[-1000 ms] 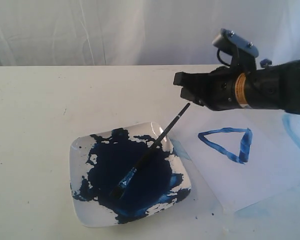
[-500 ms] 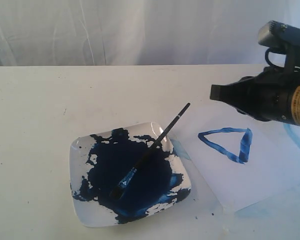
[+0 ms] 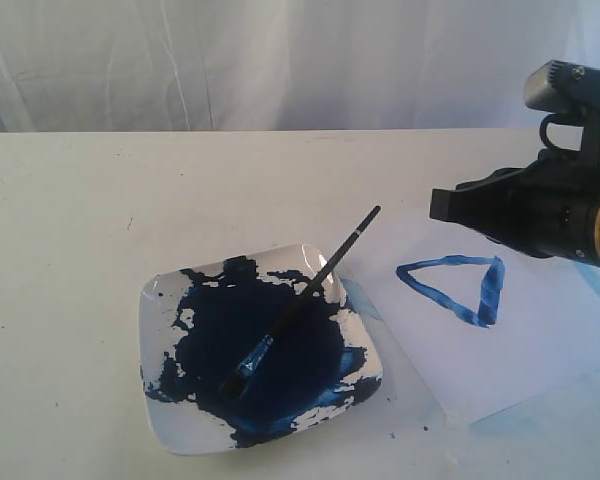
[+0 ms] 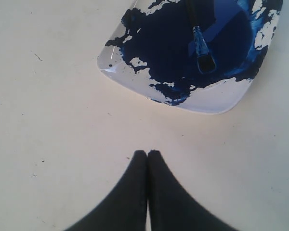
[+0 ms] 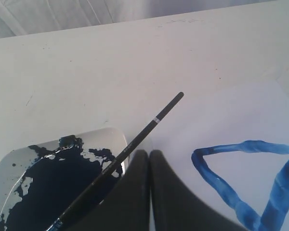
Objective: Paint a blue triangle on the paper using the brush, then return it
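Note:
The brush (image 3: 302,296) lies free across the white square plate (image 3: 160,420), its bristles in the dark blue paint and its black handle sticking out over the rim toward the paper (image 3: 540,350). A streaky blue triangle (image 3: 455,288) is painted on that white sheet. My right gripper (image 3: 442,205) hangs shut and empty above the paper's far edge, well right of the brush handle (image 5: 154,121). The triangle (image 5: 241,178) also shows in the right wrist view. My left gripper (image 4: 147,154) is shut over bare table, short of the plate (image 4: 216,98), with the brush's bristles (image 4: 204,61) beyond it.
A pale blue curved smear (image 3: 590,265) marks the table at the right edge, behind my right arm. White cloth hangs behind the table's far edge (image 3: 230,131).
My right gripper has pulled away to the right from the brush handle and closed its jaws with nothing in them. The brush stays on the plate.

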Controlling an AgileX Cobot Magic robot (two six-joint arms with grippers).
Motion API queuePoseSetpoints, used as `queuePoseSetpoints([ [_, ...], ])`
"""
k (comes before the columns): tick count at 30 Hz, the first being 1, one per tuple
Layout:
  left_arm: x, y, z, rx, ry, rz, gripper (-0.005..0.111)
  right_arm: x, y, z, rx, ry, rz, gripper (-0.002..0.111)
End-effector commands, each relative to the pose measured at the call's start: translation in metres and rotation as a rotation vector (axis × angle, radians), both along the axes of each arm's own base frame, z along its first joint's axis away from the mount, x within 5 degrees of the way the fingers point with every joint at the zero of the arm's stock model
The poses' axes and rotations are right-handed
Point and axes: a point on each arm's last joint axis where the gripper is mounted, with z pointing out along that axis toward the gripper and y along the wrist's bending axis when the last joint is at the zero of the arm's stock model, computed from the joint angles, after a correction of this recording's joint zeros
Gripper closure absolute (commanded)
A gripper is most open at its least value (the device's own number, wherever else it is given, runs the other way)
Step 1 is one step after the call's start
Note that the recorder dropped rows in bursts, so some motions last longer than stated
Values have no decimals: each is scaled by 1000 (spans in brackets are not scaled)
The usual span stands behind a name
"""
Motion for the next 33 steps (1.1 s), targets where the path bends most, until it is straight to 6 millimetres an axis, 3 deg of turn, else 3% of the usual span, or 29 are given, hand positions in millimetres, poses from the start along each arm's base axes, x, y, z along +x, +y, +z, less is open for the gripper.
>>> queuePoseSetpoints([
  [1,-1,1,-2,-10,15,7,107,-1,-2,0,-19,-16,1,108],
  [19,0,0,-1,-15,-5,3,107,-1,-2,0,-19,-17,-1,108],
  [33,-6,-8,0,-146,85,-18,107,-1,-2,0,-19,-17,-1,108],
])
